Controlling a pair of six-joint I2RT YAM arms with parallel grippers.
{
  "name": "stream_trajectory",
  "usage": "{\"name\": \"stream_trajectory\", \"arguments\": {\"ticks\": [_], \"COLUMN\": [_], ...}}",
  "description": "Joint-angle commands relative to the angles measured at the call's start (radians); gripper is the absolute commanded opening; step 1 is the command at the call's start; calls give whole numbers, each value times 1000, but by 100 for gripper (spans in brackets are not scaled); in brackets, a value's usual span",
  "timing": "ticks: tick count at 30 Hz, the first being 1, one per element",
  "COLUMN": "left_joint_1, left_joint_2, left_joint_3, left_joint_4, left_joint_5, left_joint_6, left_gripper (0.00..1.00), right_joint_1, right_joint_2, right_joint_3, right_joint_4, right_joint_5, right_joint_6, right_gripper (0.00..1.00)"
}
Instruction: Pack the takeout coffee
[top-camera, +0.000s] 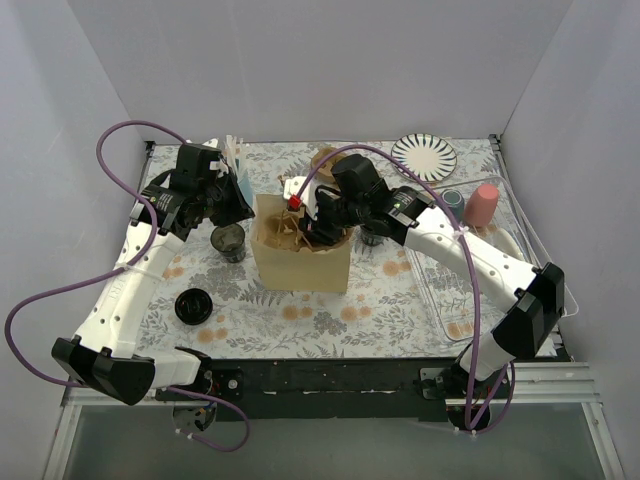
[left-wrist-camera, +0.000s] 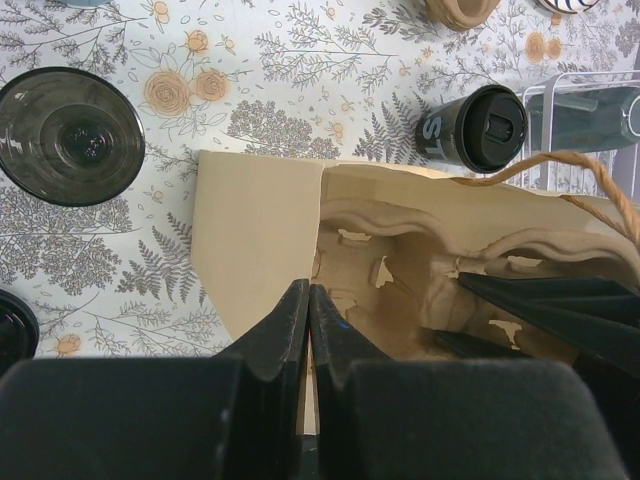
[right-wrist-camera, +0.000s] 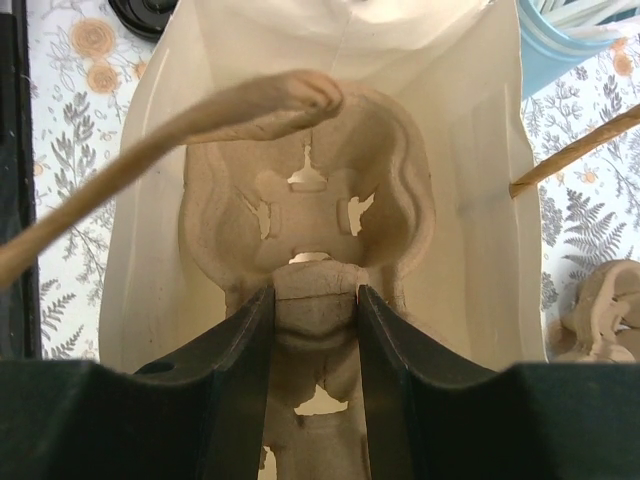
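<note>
While paper bag (top-camera: 300, 268) holds pulp carrier (right-wrist-camera: 392, 172) | left gripper (left-wrist-camera: 308, 290) pinches bag rim; right gripper (right-wrist-camera: 313, 294) clamps carrier; lidded coffee cup (left-wrist-camera: 480, 130) outside

Right gripper (right-wrist-camera: 315, 330): from above we lost it inside the paper bag (top-camera: 300, 265).
Lidded coffee cup (top-camera: 372, 239): the right arm largely hid it.
Cup carrier (right-wrist-camera: 310, 230): the right wrist view's bottom edge cut it.

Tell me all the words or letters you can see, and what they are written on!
"SL": white letters on the side of the lidded dark cup; the rest of the word is turned out of view.
No writing shows on the paper bag, the pulp cup tray or anything else.
</note>
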Motion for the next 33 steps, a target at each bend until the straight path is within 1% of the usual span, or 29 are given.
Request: {"name": "stream_trajectory", "arguments": {"ticks": [1,5,8,12,14,18,24,26,27,28,30,31,33], "left_joint_1": [-3,-3,-3,-3,-3,-3,-3,-3,-3,-3,-3,-3,-3], "left_joint_2": [-41,-46,-53,-49,-49,-56,-62,-69,-75,-78,-81,-82,-82], "left_joint_3": [15,-8,-11,-10,-11,-16,-33,-40,-43,-47,-54,-54,-54], "left_joint_4": [5,2,0,-8,-9,-17,-25,-22,-23,-23,-28,-28,-29], "left_joint_5": [37,49,43,45,49,43,51,60,60,60,60,60,60], "left_joint_6": [-6,-8,-8,0,3,12,4,6,6,4,4,4,1], "left_gripper": [0,0,0,0,0,0,0,0,0,0,0,0,2], "right_joint_1": [-9,-10,-10,-22,-32,-53,-61,-61,-59,-61,-61,-62,-62], "right_joint_2": [-22,-26,-31,-41,-35,-29,-35,-34,-34,-34,-34,-31,-29], "right_joint_3": [-28,-64,-80,-130,-129,-140,-265,-285,-299,-304,-304,-298,-270], "right_joint_4": [98,175,206,290,298,332,442,457,465,470,468,459,426], "right_joint_5": [-56,-58,-55,-50,-60,-105,-175,-176,-166,-159,-140,-135,-120], "right_joint_6": [32,55,52,52,54,63,132,147,149,149,149,147,143], "right_gripper": [37,36,36,37,37,38,40,45,49,55,62,72,84]}}
